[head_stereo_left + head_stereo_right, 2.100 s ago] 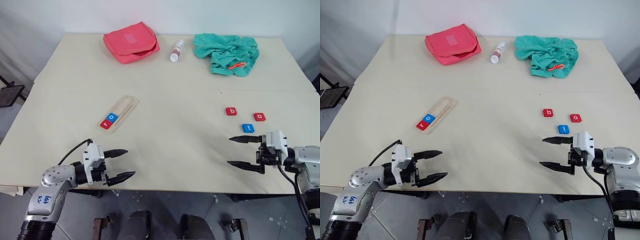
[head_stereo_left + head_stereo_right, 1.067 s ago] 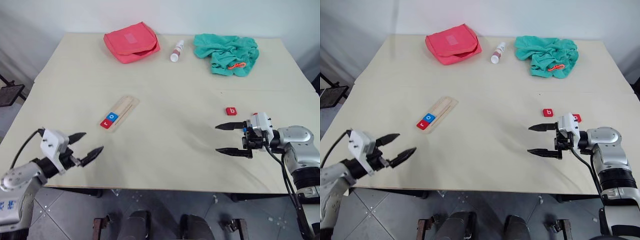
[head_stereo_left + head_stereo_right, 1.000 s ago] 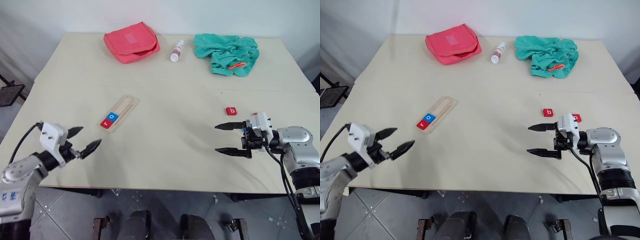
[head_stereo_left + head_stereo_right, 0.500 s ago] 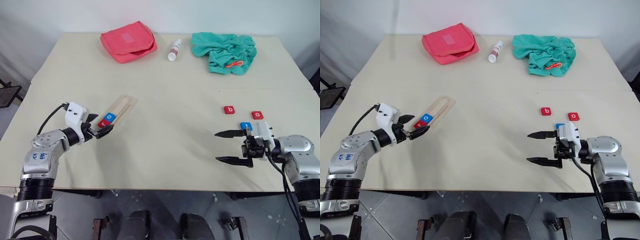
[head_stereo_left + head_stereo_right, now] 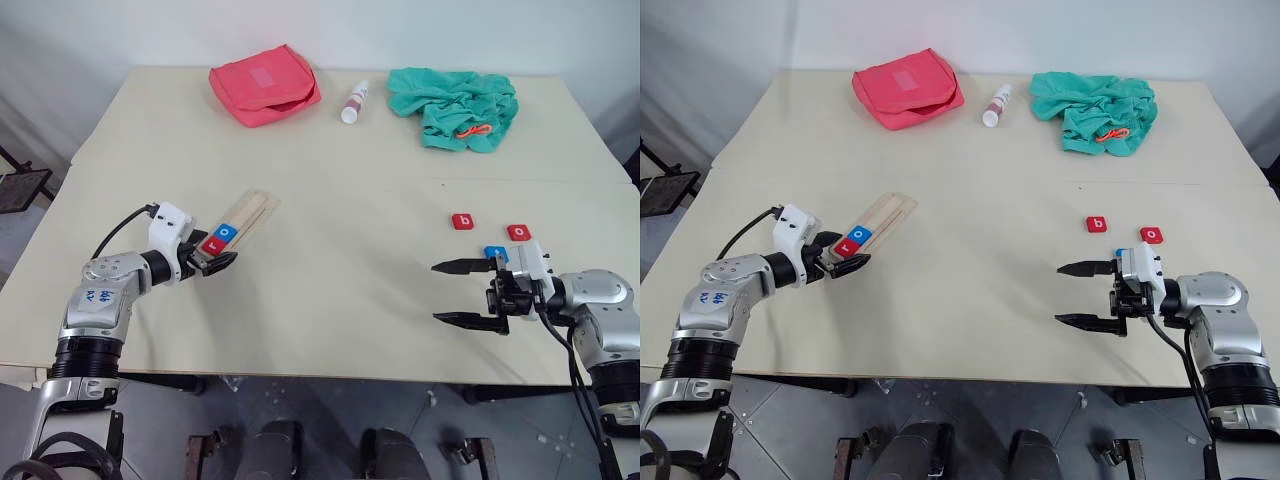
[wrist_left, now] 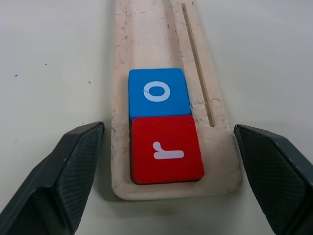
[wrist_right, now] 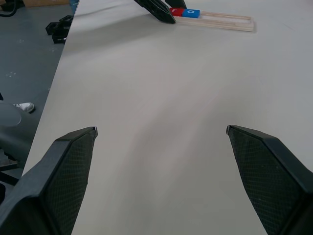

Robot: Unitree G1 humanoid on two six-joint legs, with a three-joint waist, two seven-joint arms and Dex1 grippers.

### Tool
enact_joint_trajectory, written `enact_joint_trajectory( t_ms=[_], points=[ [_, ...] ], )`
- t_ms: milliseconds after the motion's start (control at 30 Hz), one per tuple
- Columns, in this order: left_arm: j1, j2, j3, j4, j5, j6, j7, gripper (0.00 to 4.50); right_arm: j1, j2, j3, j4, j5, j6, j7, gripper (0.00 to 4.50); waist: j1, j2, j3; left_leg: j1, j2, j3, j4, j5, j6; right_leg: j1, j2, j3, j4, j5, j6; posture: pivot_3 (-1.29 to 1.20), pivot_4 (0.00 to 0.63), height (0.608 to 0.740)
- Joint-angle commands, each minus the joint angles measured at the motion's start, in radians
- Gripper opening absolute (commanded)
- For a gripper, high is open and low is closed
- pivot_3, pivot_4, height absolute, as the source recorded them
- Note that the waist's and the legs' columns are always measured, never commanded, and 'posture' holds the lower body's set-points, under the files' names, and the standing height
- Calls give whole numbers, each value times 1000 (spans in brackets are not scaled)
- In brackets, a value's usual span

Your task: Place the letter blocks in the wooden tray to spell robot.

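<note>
On the bench [image 5: 340, 260]: wooden tray [image 6: 164, 63] holding red r [image 6: 165, 149], blue o [image 6: 157, 92]; left pincer [image 6: 166, 183] wide, straddling its end; right pincer [image 5: 460, 293] wide at 4 o'clock.

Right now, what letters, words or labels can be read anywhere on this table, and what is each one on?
"r": red letter block at the near end of the wooden tray.
"o": blue letter block right behind it in the tray.
"b": red block loose on the table.
"o": red block loose on the table.
Blue block near the right tool: letter too small to read.
Small bottle: label unreadable.
</note>
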Motion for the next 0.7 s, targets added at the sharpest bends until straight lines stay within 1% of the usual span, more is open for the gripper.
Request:
enact_joint_trajectory(
  t_ms=[33,67,100,133,233,333,467,600,700],
  points=[
    [19,-12,-24,12,5,52,-15,4113,-17,0,-23,-13,2,-5,20,4500,-1,0,0,0,0,0,0,0,0,0,0,0,0,0,0,0,150,740],
    [22,-14,-22,9,5,56,-12,3926,-18,0,-24,-13,1,-6,19,4500,-1,0,0,1,0,0,0,0,0,0,0,1,1,0,0,0,150,740],
    [24,-15,-22,8,7,54,-11,3596,-20,1,-24,-12,0,-6,19,4500,-1,0,0,1,0,0,0,0,0,0,0,1,1,0,0,0,150,740],
    [26,-17,-21,6,6,49,-15,3402,-20,1,-24,-11,0,-6,19,4500,-1,0,0,1,0,0,0,0,0,0,0,1,1,0,0,0,150,740],
    [32,-13,-28,-4,17,-4,-38,3387,-23,-2,-26,-8,-3,-5,21,4500,-1,0,0,1,0,0,0,0,0,0,0,1,1,0,0,0,150,740],
    [36,-16,-26,-31,0,-82,-93,3387,-24,-9,-28,-4,-4,-4,30,4500,-1,0,0,1,0,0,0,0,0,0,0,1,1,0,0,0,150,740],
    [43,-3,-58,-94,-16,-119,-190,3387,-28,-16,-33,1,-4,-5,34,4500,-1,0,0,0,0,0,0,0,0,0,0,1,1,0,0,0,150,740],
    [14,-1,-111,-165,-22,-104,-271,3387,-18,-23,-40,-4,-2,-7,34,4500,-2,0,0,0,0,1,0,0,0,-1,0,1,1,0,0,0,150,740],
    [-63,-32,-188,-164,-10,-105,-342,3387,8,-30,-52,-25,3,-3,24,4500,1,0,0,0,0,1,0,0,0,-1,0,1,1,0,0,0,150,740]
  ],
)
